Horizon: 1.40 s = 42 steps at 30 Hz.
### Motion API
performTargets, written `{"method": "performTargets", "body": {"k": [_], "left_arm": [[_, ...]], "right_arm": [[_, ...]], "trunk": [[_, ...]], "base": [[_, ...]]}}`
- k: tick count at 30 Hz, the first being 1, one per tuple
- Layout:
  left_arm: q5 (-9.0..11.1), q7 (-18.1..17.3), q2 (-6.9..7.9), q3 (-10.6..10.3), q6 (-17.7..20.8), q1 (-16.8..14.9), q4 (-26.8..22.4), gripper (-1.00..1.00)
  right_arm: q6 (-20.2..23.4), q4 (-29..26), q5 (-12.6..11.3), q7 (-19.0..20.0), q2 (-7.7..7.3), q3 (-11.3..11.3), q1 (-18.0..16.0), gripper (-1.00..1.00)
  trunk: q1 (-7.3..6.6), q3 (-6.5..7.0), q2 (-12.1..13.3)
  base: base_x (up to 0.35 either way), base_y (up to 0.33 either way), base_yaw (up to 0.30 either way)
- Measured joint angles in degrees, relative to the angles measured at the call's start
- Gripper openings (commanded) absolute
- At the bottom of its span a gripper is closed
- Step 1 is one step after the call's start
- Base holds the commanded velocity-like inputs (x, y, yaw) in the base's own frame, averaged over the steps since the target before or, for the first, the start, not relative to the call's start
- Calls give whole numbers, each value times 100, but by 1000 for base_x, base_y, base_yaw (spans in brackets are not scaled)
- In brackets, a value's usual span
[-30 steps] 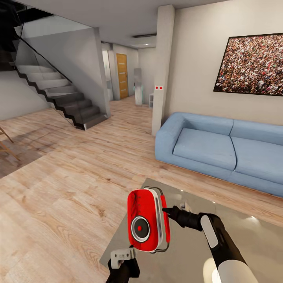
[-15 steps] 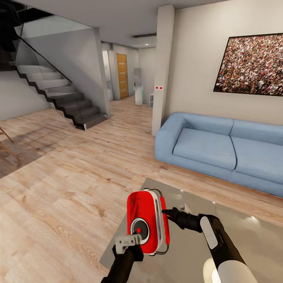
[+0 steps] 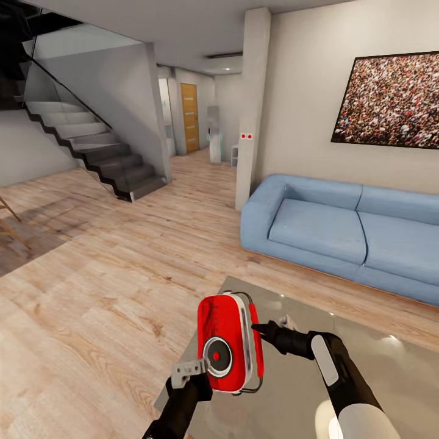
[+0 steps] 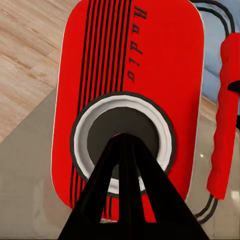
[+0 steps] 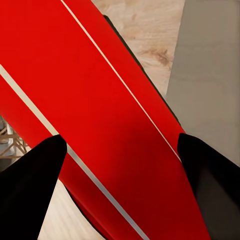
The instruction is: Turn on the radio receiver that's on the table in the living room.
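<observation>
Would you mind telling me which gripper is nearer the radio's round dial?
Left. The left gripper points its closed fingertips at the dial on the radio; the right gripper sits at the radio's handle side.

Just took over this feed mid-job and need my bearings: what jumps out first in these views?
The bright red radio receiver stands out at once, held upright over the near corner of the glossy table. The right gripper grips it by its handle side, while the left gripper has its closed fingertips at the round dial. Behind them, a long light-blue sofa sits under a large framed crowd picture on the right wall.
</observation>
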Motion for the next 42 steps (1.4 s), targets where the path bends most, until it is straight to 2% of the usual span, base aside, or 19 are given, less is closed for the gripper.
{"method": "performTargets", "body": {"k": [8, 13, 17, 19, 22, 36, 37, 38, 42], "left_arm": [[-9, -27, -31, 12, 128, -59, 18, -100], [-24, -26, -58, 12, 134, -246, 26, -100], [-12, -16, -58, 12, 213, -332, 17, -100], [-4, -1, -58, 17, 470, -358, 9, -100], [-1, 10, -58, 19, 635, -407, 7, -100], [-31, 19, -58, 81, 701, -486, 51, -100], [-29, 22, -58, 102, 703, -546, 134, -100], [-27, 18, -58, 122, 704, -734, 387, -100], [-19, 21, -58, 168, 704, -952, 684, -100]], "right_arm": [[-4, -33, 6, 33, 0, 0, -81, -100], [1, -28, -5, 34, 9, 224, -86, -100], [-2, -20, -9, 34, 9, 282, -87, -100], [-3, -7, -7, 34, 9, 288, -87, -100], [-4, 1, -7, 34, 9, 290, -88, -100], [-4, -29, -24, 61, 0, 291, -88, -100], [-4, -29, -24, 66, 2, 291, -88, -100], [-4, -32, -27, 67, 6, 291, -88, -100], [-5, -32, -22, 69, 8, 291, -88, -100]], "trunk": [[0, 0, 0], [0, 0, 0], [0, 0, 0], [0, 0, 0], [0, 0, 0], [0, 0, 0], [0, 0, 0], [1, 0, 1], [0, 0, 0]], "base": [[0, 0, 0], [0, 0, 0], [0, 0, 0], [0, 0, 0], [0, 0, 0], [0, 0, 0], [0, 0, 0], [0, 0, 0], [0, 0, 0]]}}
